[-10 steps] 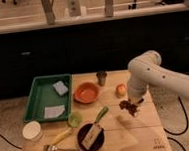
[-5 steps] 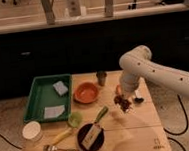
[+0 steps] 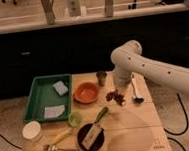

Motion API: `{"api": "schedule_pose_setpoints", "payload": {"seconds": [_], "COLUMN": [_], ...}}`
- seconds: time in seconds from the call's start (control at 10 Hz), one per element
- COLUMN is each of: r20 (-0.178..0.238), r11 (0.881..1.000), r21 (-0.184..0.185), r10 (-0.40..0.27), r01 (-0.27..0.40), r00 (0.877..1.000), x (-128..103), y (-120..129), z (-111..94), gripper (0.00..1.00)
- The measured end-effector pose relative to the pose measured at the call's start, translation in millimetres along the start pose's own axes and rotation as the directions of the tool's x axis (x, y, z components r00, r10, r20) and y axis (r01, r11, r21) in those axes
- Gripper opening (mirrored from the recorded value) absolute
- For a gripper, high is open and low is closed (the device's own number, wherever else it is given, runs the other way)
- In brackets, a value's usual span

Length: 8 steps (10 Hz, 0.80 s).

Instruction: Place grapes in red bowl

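Observation:
The grapes (image 3: 115, 96), a dark lumpy bunch, hang just above the wooden table (image 3: 139, 133), right of the red bowl (image 3: 86, 92). The bowl is orange-red, round and shallow, and sits mid-table. My gripper (image 3: 117, 92) comes down from the white arm (image 3: 137, 66) on the right and is shut on the top of the grapes. The bunch is about a quarter of a bowl's width from the bowl's right rim. The orange fruit is hidden behind the arm.
A green tray (image 3: 38, 103) with two sponges lies at the left. A metal cup (image 3: 102, 78) stands behind the bowl. A ladle (image 3: 135, 95) lies right of the grapes. A small green bowl (image 3: 75, 118), a black dish (image 3: 90, 137), a white cup (image 3: 31, 131) and a fork (image 3: 60, 149) lie in front.
The arm has swung left, carrying the grapes from the table's right side toward the red bowl. The orange fruit is now covered by the arm.

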Motion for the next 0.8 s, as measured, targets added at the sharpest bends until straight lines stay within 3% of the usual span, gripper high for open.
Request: {"api": "schedule_pose_setpoints", "payload": {"seconds": [0.8], "r20": [-0.018], "r11": [0.995], "r21": [-0.003], "r10": [-0.104], "r01": [0.104], "r00": [0.994], "x": [-15.8], "y": [-45.9], "z": [-5.3], "gripper": [0.01]}}
